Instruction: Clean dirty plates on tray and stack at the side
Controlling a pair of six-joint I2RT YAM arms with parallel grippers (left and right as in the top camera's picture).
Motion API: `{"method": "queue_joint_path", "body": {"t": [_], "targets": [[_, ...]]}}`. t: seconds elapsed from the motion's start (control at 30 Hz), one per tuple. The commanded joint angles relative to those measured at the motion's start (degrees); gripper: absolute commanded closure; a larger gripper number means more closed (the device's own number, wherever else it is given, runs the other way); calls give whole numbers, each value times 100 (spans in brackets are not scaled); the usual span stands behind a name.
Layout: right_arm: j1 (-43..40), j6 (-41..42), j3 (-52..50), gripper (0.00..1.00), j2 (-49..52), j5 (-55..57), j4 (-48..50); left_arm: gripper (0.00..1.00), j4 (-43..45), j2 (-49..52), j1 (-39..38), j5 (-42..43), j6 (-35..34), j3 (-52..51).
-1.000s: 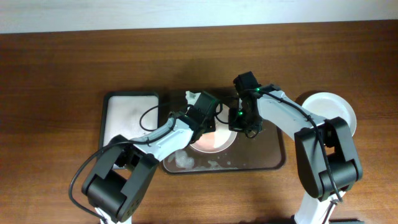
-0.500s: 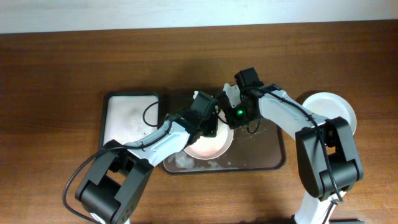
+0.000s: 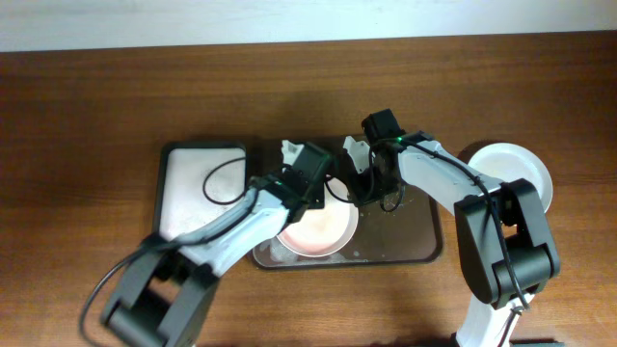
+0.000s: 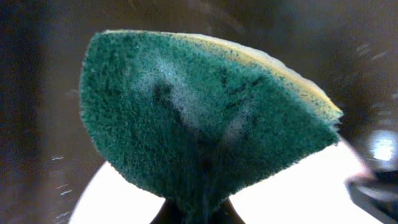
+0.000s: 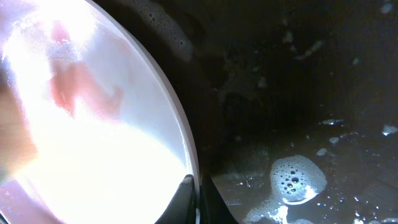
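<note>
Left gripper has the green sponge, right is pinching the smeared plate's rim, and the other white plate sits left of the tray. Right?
No. The other white plate sits right of the tray, not left; the overhead view shows it. The rest holds: the left gripper has the green sponge, and the right gripper pinches the smeared plate by its rim.

Overhead, soft even light across the bench [image 3: 96,116], with only faint shadows under the arms. The left arm [image 3: 154,289] is smeared with motion blur near its base. The left wrist view is dim, the sponge [image 4: 199,118] lit against murk, its edges soft. On the right wrist, the plate [image 5: 81,143] blows out to white glare and the tray [image 5: 298,93] sits dark, wet glints sparkling.
</note>
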Motion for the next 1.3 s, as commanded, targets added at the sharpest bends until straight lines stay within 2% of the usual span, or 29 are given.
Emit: {"method": "queue_joint_path", "body": {"t": [0.0, 0.13, 0.17, 0.23, 0.33, 0.43, 0.53, 0.67, 0.8, 0.87, 0.9, 1.07, 1.17, 1.2, 1.23, 1.27], "targets": [[50, 66, -66, 96, -11, 186, -26, 100, -315, -1012, 74, -223, 157, -4], [50, 63, -66, 95, -11, 188, -50, 100, -1099, -1095, 330, -221, 157, -4], [50, 66, -66, 87, -11, 188, -96, 100, -1224, -1156, 496, -219, 256, -4], [52, 66, -66, 84, -11, 186, -243, 100, -1405, -1362, 955, -214, 765, -4], [52, 177, -66, 95, -11, 186, -505, 100, -1749, -1410, 1937, 391, 1318, -7], [50, 369, -66, 96, -11, 186, -501, 100, -2015, -1394, 2557, 391, 1401, -55], [-9, 472, -17, 96, -262, 369, -501, 100, -1991, -1394, 2747, 450, 2142, -129], [-24, 669, 227, 96, -1283, 2022, -741, 100, -1550, -1333, 2774, 686, 2350, -511], [-17, 817, 227, 96, -2138, 3622, -881, 100, -1292, -787, 2861, 691, 2350, -553], [175, 866, 227, 96, -2459, 4625, -907, 100, -1117, -542, 3040, 1080, 2632, -553], [339, 925, 227, 96, -2562, 5163, -907, 100, -1054, -481, 3088, 1311, 2817, -553], [1733, 918, 227, 96, -2649, 7965, -671, 100, -793, -372, 3169, 1300, 2988, -553], [2234, 920, 227, 96, -2649, 8417, -555, 100, -671, -369, 3169, 1285, 2981, -553], [2308, 920, 227, 96, -2649, 8415, -529, 94, -675, -372, 3169, 1287, 2981, -553], [2312, 920, 225, 96, -2649, 8415, -516, 69, -678, -372, 3169, 1287, 2981, -553], [2312, 920, 225, 96, -2649, 8415, -518, 56, -678, -372, 3169, 1287, 2979, -553]]}}
